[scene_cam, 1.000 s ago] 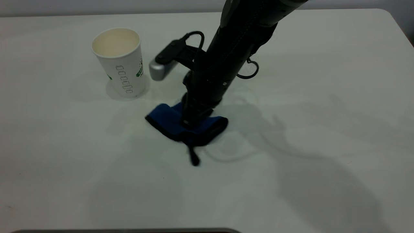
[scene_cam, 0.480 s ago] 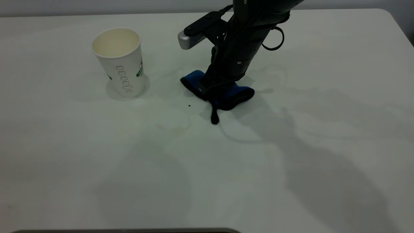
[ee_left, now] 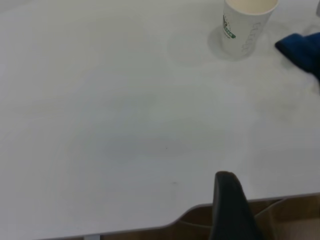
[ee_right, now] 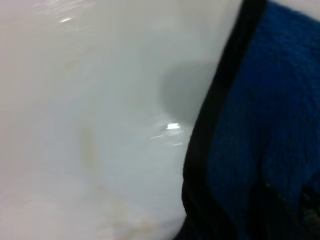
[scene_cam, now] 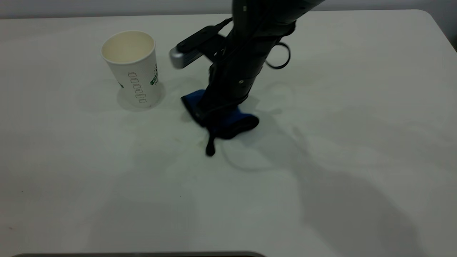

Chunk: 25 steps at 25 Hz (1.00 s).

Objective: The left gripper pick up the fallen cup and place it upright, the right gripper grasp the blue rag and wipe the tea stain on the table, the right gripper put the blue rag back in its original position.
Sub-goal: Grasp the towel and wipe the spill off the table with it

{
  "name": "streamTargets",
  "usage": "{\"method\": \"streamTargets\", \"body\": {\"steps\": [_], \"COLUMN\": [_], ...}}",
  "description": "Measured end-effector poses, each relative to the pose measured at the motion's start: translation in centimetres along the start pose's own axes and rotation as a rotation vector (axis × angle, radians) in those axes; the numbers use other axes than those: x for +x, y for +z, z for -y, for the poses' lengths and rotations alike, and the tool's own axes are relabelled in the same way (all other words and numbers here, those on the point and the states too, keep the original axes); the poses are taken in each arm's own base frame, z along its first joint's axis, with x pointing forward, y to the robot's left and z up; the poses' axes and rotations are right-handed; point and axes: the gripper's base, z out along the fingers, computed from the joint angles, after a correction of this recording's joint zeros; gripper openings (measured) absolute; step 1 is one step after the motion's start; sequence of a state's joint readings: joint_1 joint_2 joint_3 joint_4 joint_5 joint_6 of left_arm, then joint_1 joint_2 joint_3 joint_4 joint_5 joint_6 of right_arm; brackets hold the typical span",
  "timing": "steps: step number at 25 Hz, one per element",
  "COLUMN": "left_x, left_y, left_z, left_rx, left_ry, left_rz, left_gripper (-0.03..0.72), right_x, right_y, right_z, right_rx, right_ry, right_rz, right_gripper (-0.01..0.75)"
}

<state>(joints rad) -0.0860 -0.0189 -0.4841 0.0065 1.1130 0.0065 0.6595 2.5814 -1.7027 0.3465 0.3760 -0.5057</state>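
Note:
The white paper cup (scene_cam: 132, 67) stands upright at the back left of the table (scene_cam: 357, 107), mouth up. It also shows in the left wrist view (ee_left: 247, 25). My right gripper (scene_cam: 218, 113) is shut on the blue rag (scene_cam: 235, 123) and presses it onto the table just right of the cup. The rag's black tail strap (scene_cam: 210, 146) trails toward the front. Faint amber smears of the tea stain (scene_cam: 194, 144) lie by the strap and show in the right wrist view (ee_right: 90, 145) beside the rag (ee_right: 270, 125). A dark part of my left gripper (ee_left: 227, 205) shows at the table's edge, far from the cup.
The table's rounded corner (scene_cam: 433, 16) is at the back right. A dark strip (scene_cam: 135, 254) lies along the front edge. In the left wrist view the table's edge (ee_left: 165, 225) has brown floor beyond it.
My right gripper dragged the rag from the middle toward the back right, then back toward the front left. The cup has not moved.

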Motion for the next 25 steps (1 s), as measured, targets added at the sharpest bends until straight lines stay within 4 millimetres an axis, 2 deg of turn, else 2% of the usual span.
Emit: {"method": "streamTargets", "body": {"steps": [10, 14, 16, 18, 25], "left_x": [0.0, 0.0, 0.0, 0.0, 0.0], "left_y": [0.0, 0.0, 0.0, 0.0, 0.0], "left_z": [0.0, 0.0, 0.0, 0.0, 0.0], "left_rx": [-0.003, -0.004, -0.004, -0.004, -0.004], "left_ry": [0.0, 0.0, 0.0, 0.0, 0.0], "left_rz": [0.0, 0.0, 0.0, 0.0, 0.0], "left_gripper": [0.466, 0.466, 0.466, 0.466, 0.466], "right_x": [-0.6, -0.7, -0.7, -0.6, 1.6], "right_y": [0.2, 0.1, 0.0, 0.0, -1.2], "right_z": [-7.1, -8.3, -7.6, -5.9, 5.3], "right_rx": [-0.203, -0.268, -0.26, -0.235, -0.064], "right_ry": [-0.137, -0.19, -0.201, -0.181, -0.031], "right_rz": [-0.006, 0.005, 0.011, 0.015, -0.031], "right_gripper": [0.04, 0.04, 0.04, 0.04, 0.04]}}
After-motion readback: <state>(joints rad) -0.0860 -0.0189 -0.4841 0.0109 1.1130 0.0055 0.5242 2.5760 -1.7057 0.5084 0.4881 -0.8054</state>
